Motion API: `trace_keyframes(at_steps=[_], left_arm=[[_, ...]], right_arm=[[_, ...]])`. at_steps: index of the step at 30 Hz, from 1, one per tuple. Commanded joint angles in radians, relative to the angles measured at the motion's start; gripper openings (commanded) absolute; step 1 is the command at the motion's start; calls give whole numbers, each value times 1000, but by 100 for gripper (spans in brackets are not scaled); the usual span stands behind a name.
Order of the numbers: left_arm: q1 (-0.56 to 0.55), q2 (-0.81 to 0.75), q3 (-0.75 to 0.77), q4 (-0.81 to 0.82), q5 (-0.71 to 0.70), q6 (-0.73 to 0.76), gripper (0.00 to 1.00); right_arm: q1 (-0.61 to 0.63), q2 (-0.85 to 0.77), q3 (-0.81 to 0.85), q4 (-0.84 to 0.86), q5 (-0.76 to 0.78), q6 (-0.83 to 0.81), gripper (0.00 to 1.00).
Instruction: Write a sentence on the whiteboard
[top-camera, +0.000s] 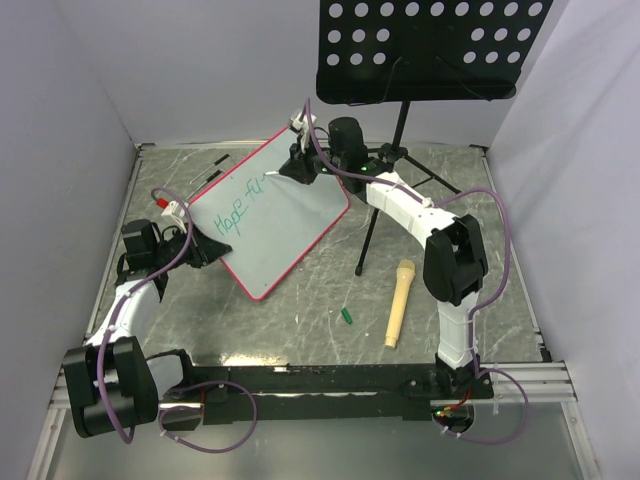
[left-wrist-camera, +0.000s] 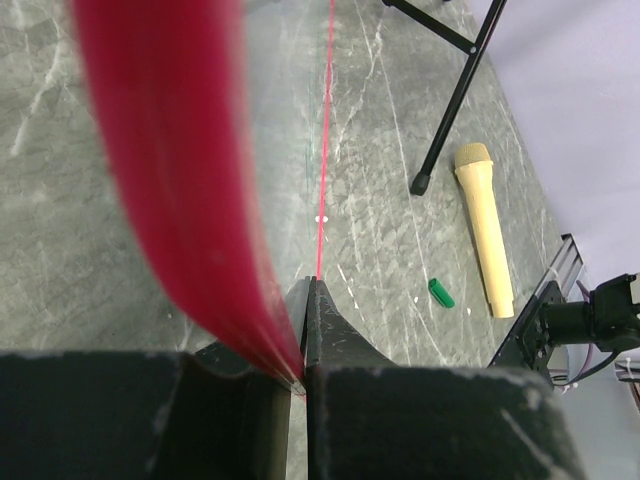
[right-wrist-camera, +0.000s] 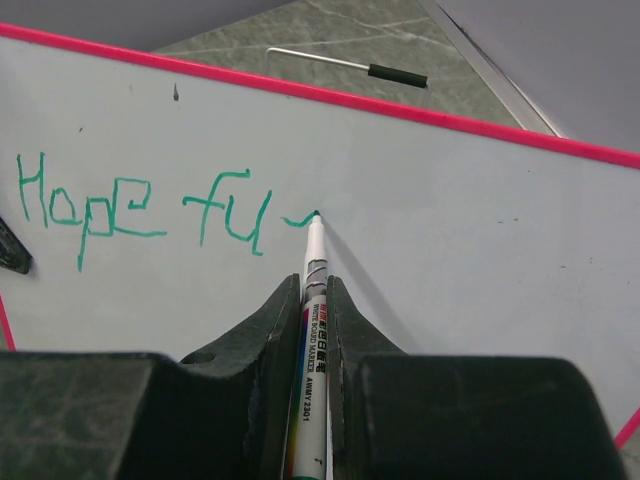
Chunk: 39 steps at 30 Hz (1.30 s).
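Note:
The whiteboard (top-camera: 290, 215), white with a pink-red frame, is held tilted above the table. My left gripper (top-camera: 205, 250) is shut on the board's near left edge; in the left wrist view its fingers (left-wrist-camera: 310, 285) pinch the blurred red frame (left-wrist-camera: 170, 170). My right gripper (top-camera: 300, 165) is shut on a white marker (right-wrist-camera: 312, 270), whose green tip touches the board (right-wrist-camera: 460, 210). The sentence (right-wrist-camera: 140, 210) reads "Hope fu" in teal-green, with a short stroke running up to the tip.
A black perforated music stand tray (top-camera: 420, 50) stands at the back, its pole and tripod legs (top-camera: 385, 185) right of the board. A yellow microphone (top-camera: 398, 300) and a green cap (top-camera: 347, 317) lie on the table. A thin black-handled rod (right-wrist-camera: 395, 73) lies behind the board.

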Motion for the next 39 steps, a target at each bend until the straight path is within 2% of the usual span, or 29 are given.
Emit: trace_keyframes(at_steps=[1, 39], left_arm=[[-4, -4, 47, 46, -13, 62, 1], [-4, -1, 47, 46, -12, 60, 1]], right_arm=[[-7, 17, 56, 12, 8, 5, 0], [13, 32, 53, -21, -90, -11, 0]])
